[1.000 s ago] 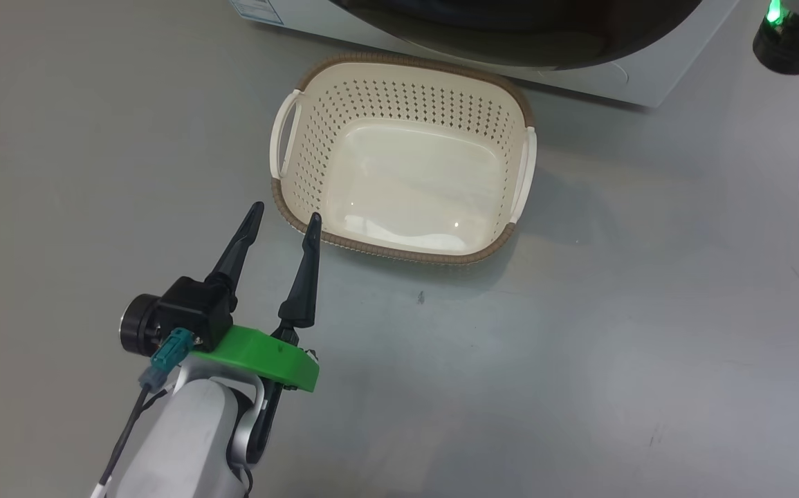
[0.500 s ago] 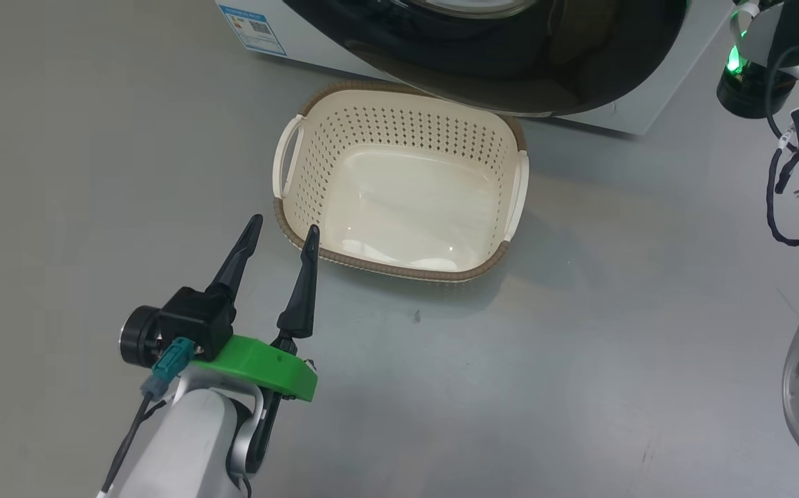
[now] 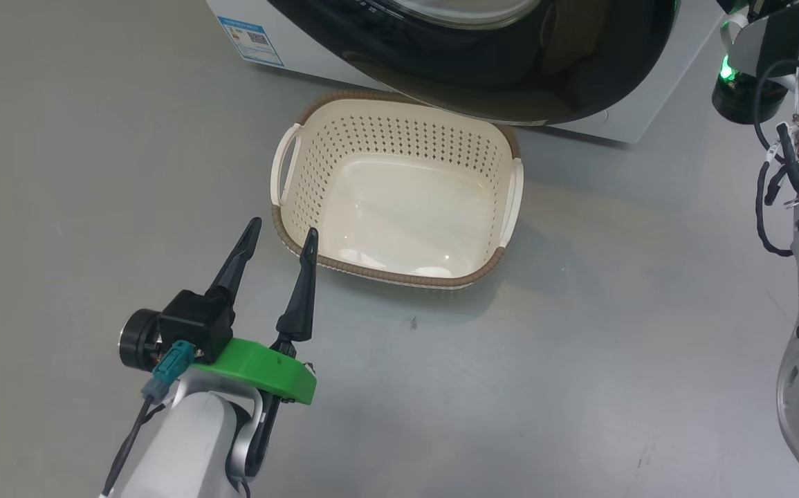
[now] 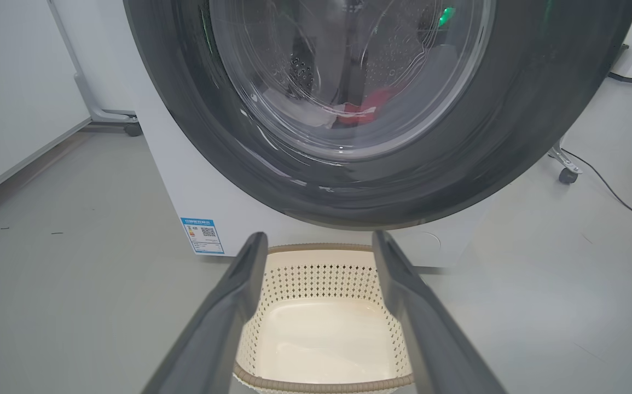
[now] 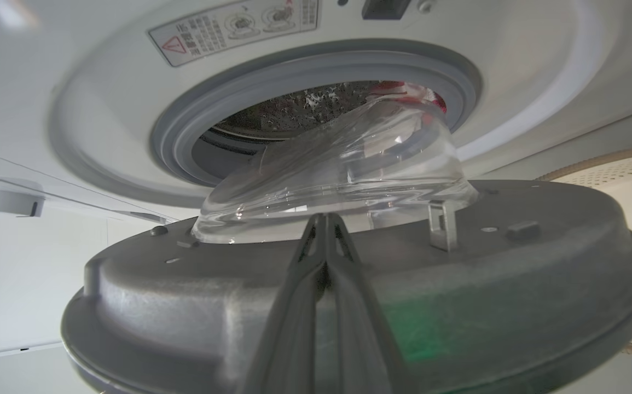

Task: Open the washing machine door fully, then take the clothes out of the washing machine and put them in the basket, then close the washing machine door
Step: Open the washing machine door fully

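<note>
Tilted up since a second ago, the head camera shows more of the washing machine door [image 3: 510, 69]. Partly open, its glossy black edge overhangs the far rim of the cream basket [image 3: 399, 272]; bare floor [image 3: 579, 387] flanks both. The left end effector [image 3: 283, 227], spread wide and empty, hovers beside the basket's near corner; the right end effector [image 5: 324, 219], pinched shut, points along the door's grey inner face. Red clothes [image 4: 373, 104] sit in the drum [image 5: 294, 109].

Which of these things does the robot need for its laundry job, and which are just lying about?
For the job: washing machine, washing machine door, red clothes inside the drum, basket.
Just lying about: black floor cable, castor beside the machine.
</note>
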